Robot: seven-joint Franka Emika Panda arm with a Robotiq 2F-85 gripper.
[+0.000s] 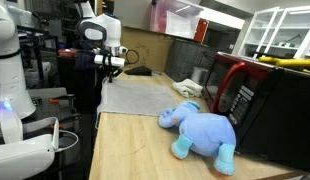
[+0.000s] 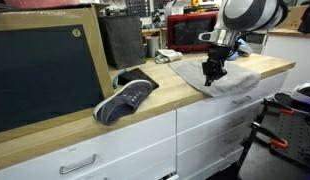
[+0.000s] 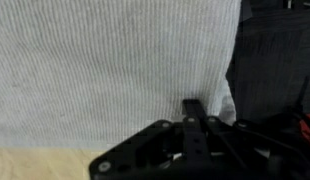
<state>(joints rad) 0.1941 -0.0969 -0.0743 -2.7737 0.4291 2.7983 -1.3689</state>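
We see the gripper (image 3: 193,108) clenched, its jaws pressed together with the tips down on a grey ribbed cloth (image 3: 105,60). Whether a fold of the fabric is pinched between them, we cannot tell. The cloth lies flat on a wooden countertop (image 1: 130,150), at the front edge where the arm stands, one edge hanging a little over the front in an exterior view (image 2: 233,82). Just past the cloth, away from the arm, a blue plush elephant (image 1: 203,130) lies on its side. It is near the cloth's far corner but apart from it. Behind the elephant, and well apart from the cloth, stands a red and black microwave (image 1: 257,95) with its door shut; we cannot make out its inside. On the other side of the cloth along the countertop, a dark sneaker (image 2: 125,100) rests beside a large black panel (image 2: 45,70). Under the cloth's hanging edge the white drawers (image 2: 125,150) are closed. We count two cloths, one elephant, one sneaker and one microwave.
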